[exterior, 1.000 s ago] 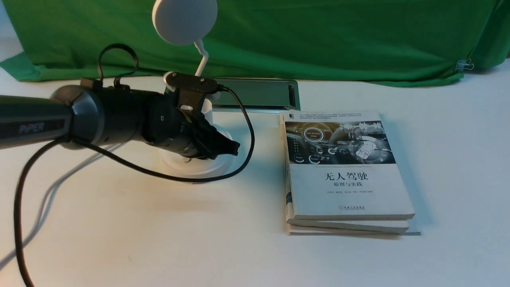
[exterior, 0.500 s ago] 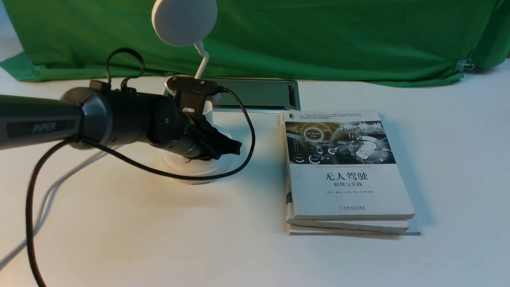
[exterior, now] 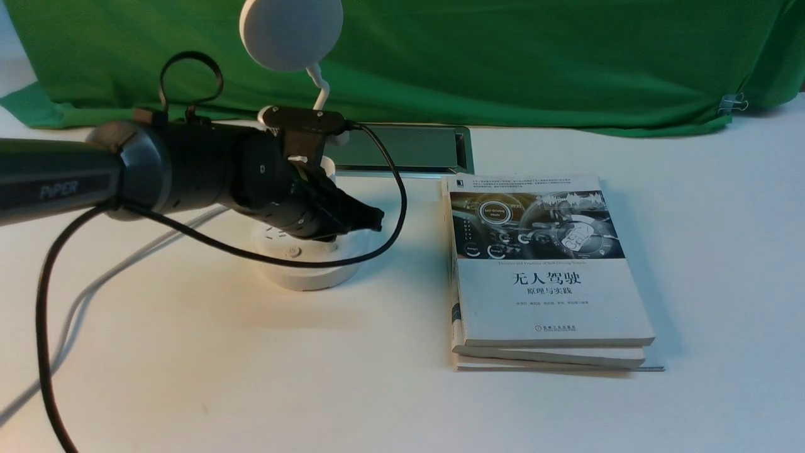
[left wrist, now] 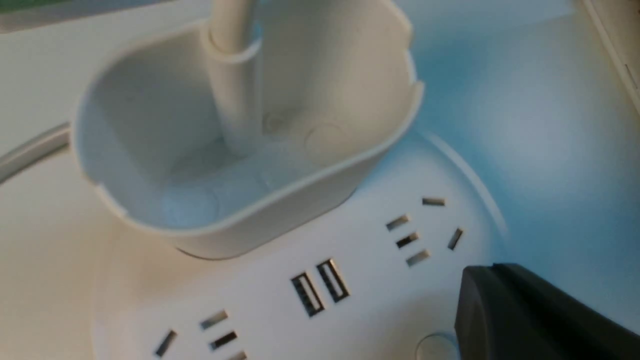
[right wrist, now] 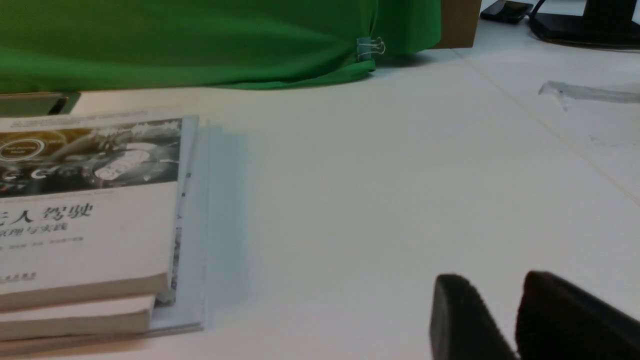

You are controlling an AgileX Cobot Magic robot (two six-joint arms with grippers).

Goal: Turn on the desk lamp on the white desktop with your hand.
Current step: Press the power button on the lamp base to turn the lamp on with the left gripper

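The white desk lamp stands on the white desktop (exterior: 251, 377); its disc head (exterior: 290, 33) shows no glow. My left gripper (exterior: 372, 220), the black hand on the PiPER arm, is shut and empty and hovers just above the lamp's round base (exterior: 308, 267). In the left wrist view its jaws (left wrist: 480, 272) are pressed together over the base (left wrist: 350, 320), beside a round button (left wrist: 434, 347). The cup holder (left wrist: 240, 150) and USB ports (left wrist: 320, 287) show there. My right gripper (right wrist: 520, 300) is empty and low over the bare desktop (right wrist: 375, 200), with a narrow gap between its jaws.
Stacked books (exterior: 547, 277) lie right of the lamp. The silver-framed cable hatch (exterior: 402, 148) sits behind it, before the green cloth (exterior: 503, 63). The lamp's white cord (exterior: 126, 264) runs left. My arm's black cable (exterior: 393, 207) loops over the base.
My left gripper has shifted a little over the lamp base, so more of the base and its button show. The books and lamp stay put.
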